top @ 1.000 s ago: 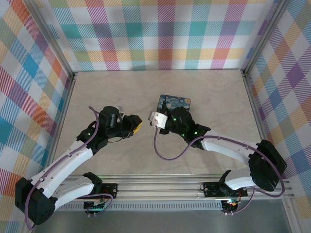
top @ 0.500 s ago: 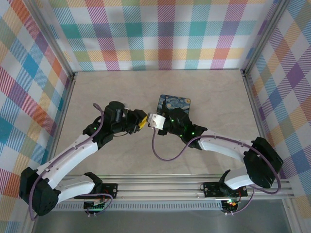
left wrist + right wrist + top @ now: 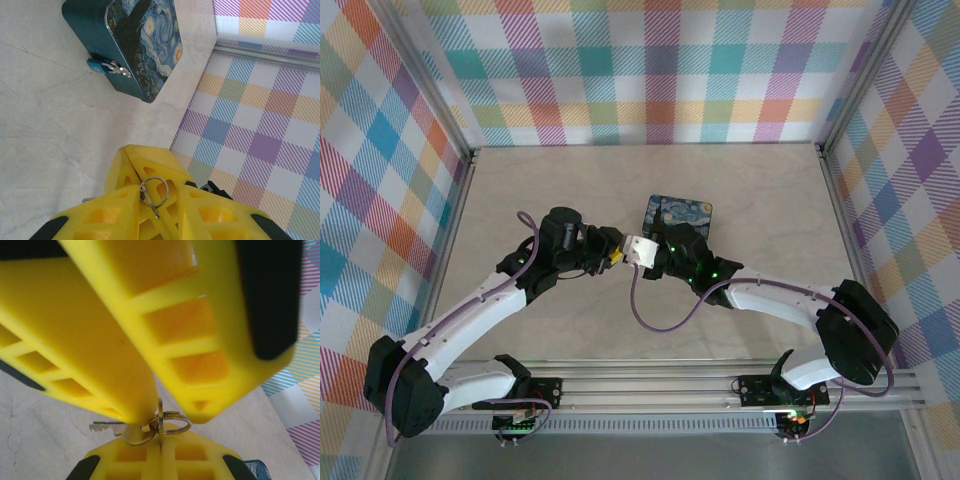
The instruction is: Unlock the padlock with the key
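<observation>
- The starry-night tin (image 3: 142,45) lay in the upper middle of the worktop (image 3: 50,140), with nothing standing before it.
- The right hand (image 3: 152,420) pinched the key (image 3: 105,427); the left hand (image 3: 157,200) stood narrow around its ring (image 3: 154,191), grip unclear.
- The padlock (image 3: 99,64), small and rigid, hung on the tin's side.
- The key looked light, thin and slippery, best held by its head.

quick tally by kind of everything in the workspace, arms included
tin box: 1
padlock: 1
key: 2
key ring: 1
robot arms: 2
total: 7
</observation>
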